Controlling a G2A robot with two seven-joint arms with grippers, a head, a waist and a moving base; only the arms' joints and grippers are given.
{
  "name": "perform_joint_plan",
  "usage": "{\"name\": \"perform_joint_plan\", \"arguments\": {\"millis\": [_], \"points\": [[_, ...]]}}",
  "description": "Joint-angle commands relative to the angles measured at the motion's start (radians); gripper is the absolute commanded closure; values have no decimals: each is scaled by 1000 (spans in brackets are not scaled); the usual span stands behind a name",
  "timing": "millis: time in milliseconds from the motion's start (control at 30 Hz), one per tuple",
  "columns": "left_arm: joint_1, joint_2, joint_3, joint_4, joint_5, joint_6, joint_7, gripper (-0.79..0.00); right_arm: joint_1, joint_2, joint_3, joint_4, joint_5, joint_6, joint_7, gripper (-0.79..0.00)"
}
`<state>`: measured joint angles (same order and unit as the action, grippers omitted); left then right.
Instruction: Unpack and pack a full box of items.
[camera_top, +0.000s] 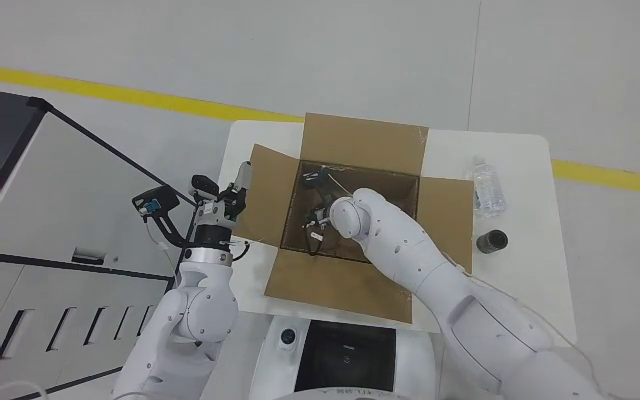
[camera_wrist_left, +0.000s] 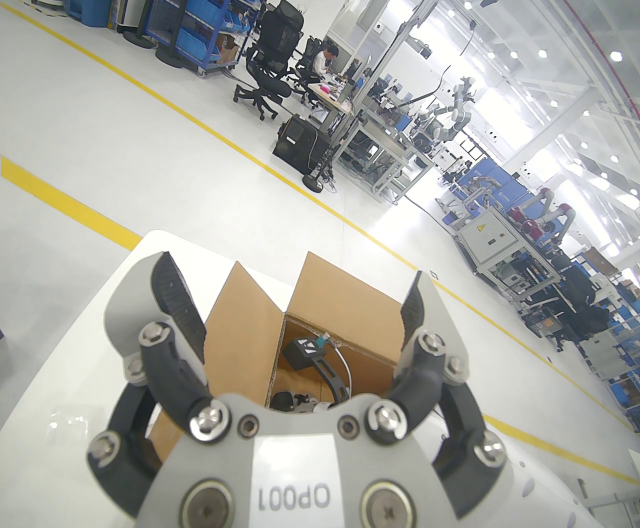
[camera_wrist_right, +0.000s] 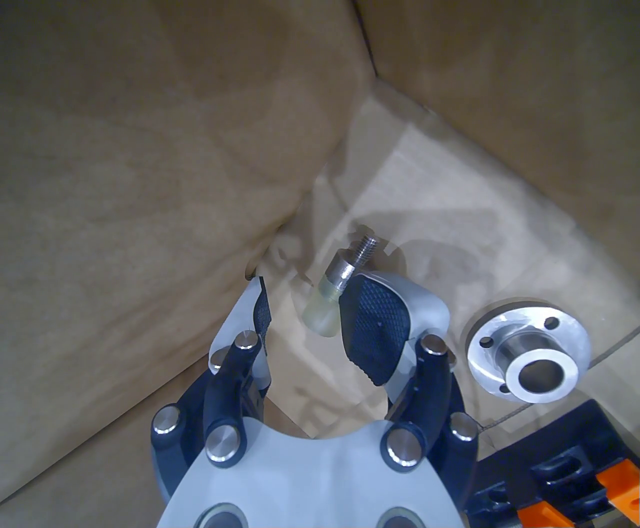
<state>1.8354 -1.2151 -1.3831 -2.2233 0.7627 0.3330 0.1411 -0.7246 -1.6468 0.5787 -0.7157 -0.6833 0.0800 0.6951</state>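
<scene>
On the white table (camera_top: 520, 170), your right gripper (camera_wrist_right: 314, 296) straddles a threaded stud (camera_wrist_right: 344, 267) inside the cardboard box (camera_top: 365, 135), jaws apart; left gripper (camera_wrist_left: 290, 272) likewise spread.

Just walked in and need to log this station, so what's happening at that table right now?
The robot's right arm is down inside the open brown cardboard box. Its right gripper is open around a small threaded metal stud with a pale translucent cap on the box floor, not yet gripped. A round silver metal flange lies beside it. The left gripper hangs open by the box's side flap, holding nothing. A clear plastic bottle and a short dark cylinder sit out on the white table.
</scene>
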Motion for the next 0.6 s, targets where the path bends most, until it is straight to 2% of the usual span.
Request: {"name": "perform_joint_plan", "arguments": {"millis": [0,100,133,300,567], "points": [[0,0,0,0,0,0,0,-785,0,0,0,0,0,0,0,-360],[0,0,0,0,0,0,0,-785,0,0,0,0,0,0,0,-360],[0,0,0,0,0,0,0,-785,-4,0,-1,-2,-3,-1,-6,-785],[0,0,0,0,0,0,0,-785,-40,2,-10,-39,-59,43,-49,-785],[0,0,0,0,0,0,0,-785,-56,5,3,-96,-99,117,2,-785]]}}
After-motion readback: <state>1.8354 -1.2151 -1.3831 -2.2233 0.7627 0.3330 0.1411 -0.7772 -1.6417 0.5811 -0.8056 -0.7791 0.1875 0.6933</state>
